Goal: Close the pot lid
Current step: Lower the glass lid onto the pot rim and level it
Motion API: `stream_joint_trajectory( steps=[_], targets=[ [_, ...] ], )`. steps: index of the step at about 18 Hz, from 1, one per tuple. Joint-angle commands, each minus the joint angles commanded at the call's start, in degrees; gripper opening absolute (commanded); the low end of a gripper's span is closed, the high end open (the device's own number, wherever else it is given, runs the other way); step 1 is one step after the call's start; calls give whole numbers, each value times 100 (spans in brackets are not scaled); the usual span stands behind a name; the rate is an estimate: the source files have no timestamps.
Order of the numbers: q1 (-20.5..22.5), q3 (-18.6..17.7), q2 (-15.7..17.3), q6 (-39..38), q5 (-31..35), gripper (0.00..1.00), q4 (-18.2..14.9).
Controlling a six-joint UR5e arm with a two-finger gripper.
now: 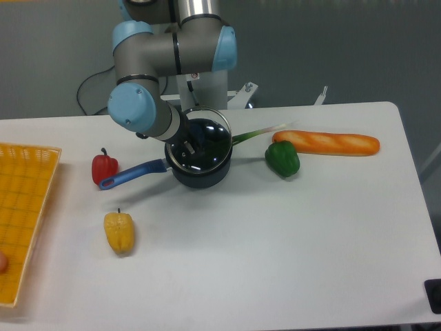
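The dark navy pot (201, 176) stands on the white table left of centre, its blue handle (131, 174) pointing left. The pot lid (216, 129), clear glass with a thin metal rim, lies over the pot's mouth, tilted, with its rear edge raised above the rim. My gripper (190, 146) reaches down from the left onto the middle of the lid and looks shut on it. The lid's knob is hidden between the fingers.
A red pepper (104, 167) sits by the handle's tip and a yellow pepper (119, 232) lies nearer the front. A green pepper (282, 158), a baguette (327, 143) and a green onion (260, 134) lie right of the pot. A yellow basket (24, 207) fills the left edge.
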Motion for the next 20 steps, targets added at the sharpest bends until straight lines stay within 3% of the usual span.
stream_joint_trajectory(
  steps=[9,10,12,15,20],
  targets=[
    [0,-53,0,17,18,45,71],
    [0,-53,9,18,18,48,71],
    [9,-44,0,53,18,65,62],
    [35,-18,9,62,-9,77,62],
    [26,35,18,62,18,78,53]
  ],
)
